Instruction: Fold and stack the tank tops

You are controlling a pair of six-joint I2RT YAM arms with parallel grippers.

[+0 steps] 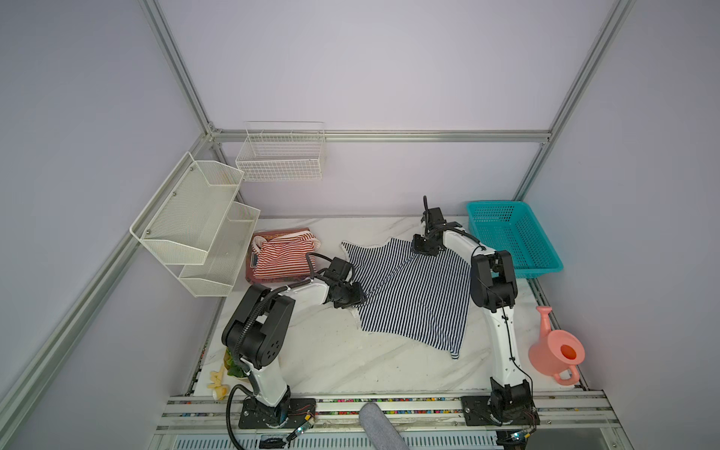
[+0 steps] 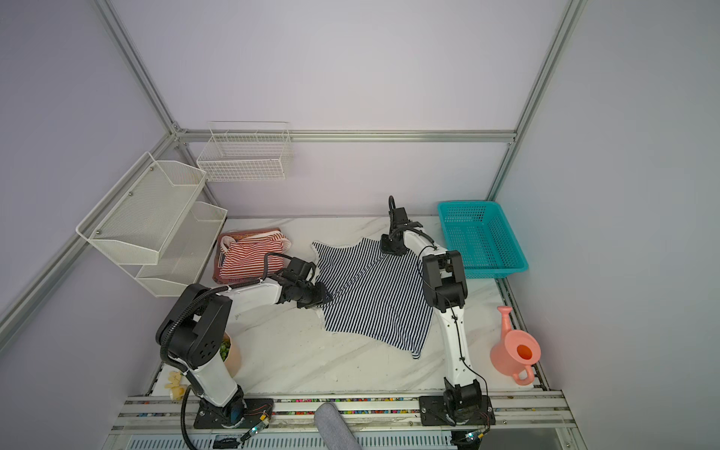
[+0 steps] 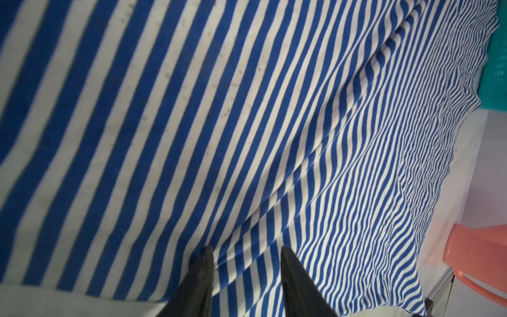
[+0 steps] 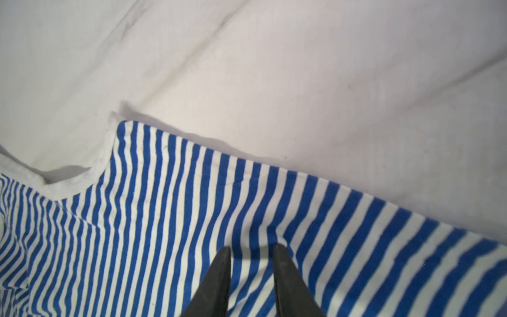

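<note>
While the navy-striped tank top (image 1: 409, 296) lies spread mid-table (image 1: 350, 370), the right gripper (image 4: 252, 249), fingers narrowly apart, pinches a pucker at its far edge. The left gripper (image 3: 247, 255) rests part-open on its left edge, grip unclear. Folding well likely means lifting both edges evenly toward the bare front edge, clear of the basket (image 1: 514, 237). The red-striped tank top (image 1: 282, 255) sits folded near the far left corner.
</note>
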